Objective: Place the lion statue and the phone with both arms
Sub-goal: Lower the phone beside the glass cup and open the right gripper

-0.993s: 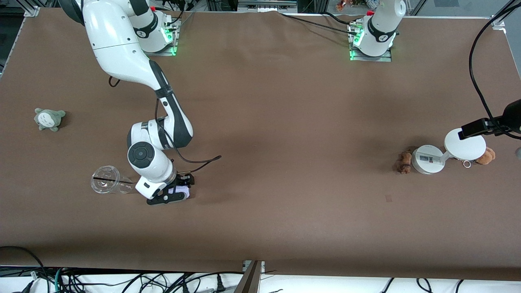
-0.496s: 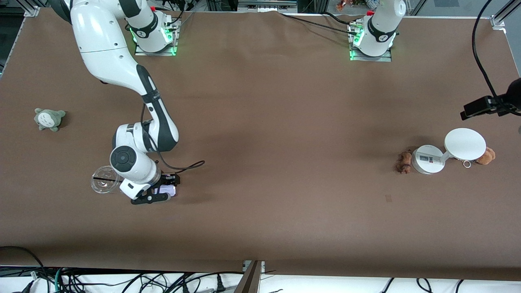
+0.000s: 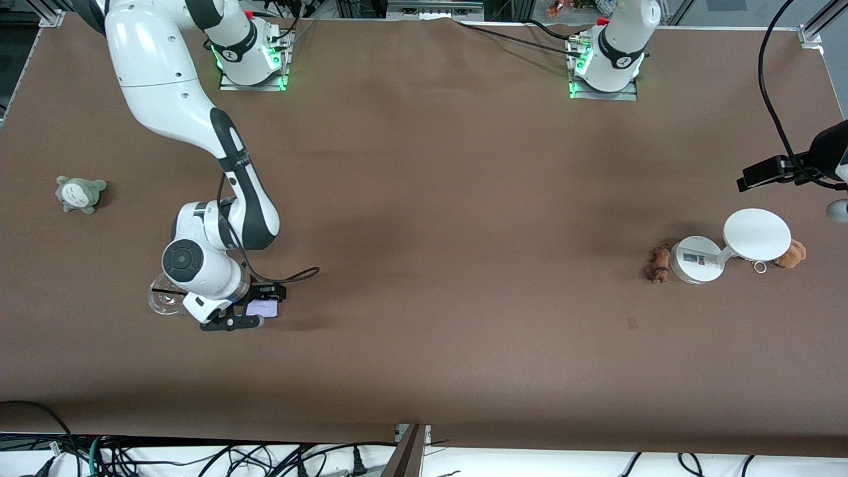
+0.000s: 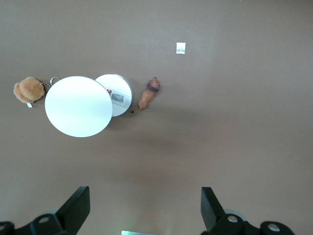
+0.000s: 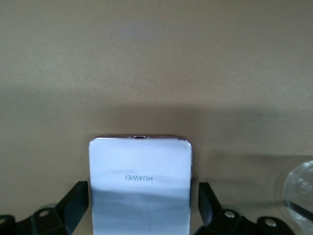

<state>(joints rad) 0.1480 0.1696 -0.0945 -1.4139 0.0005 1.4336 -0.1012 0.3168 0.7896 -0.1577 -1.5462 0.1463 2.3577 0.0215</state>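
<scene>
The phone (image 3: 262, 308), a pale lavender-white rectangle, sits between my right gripper's (image 3: 255, 313) fingers, low over the table beside a clear cup. In the right wrist view the phone (image 5: 139, 186) fills the gap of the right gripper (image 5: 142, 210), which is open around it, and casts a shadow on the table. The lion statue (image 3: 658, 264), small and orange-brown, lies on the table beside a white disc device. My left gripper (image 4: 144, 210) is open and empty, high over the table, with the lion statue (image 4: 149, 94) well below it.
A white disc device (image 3: 694, 260) with a raised round disc (image 3: 756, 234) stands between the lion and a brown plush (image 3: 792, 254). A clear plastic cup (image 3: 165, 299) lies next to the right gripper. A grey-green plush (image 3: 79, 193) sits toward the right arm's end.
My right gripper has carried the phone toward the right arm's end of the table, up to the clear cup. The left arm's wrist has drawn back toward its base.
</scene>
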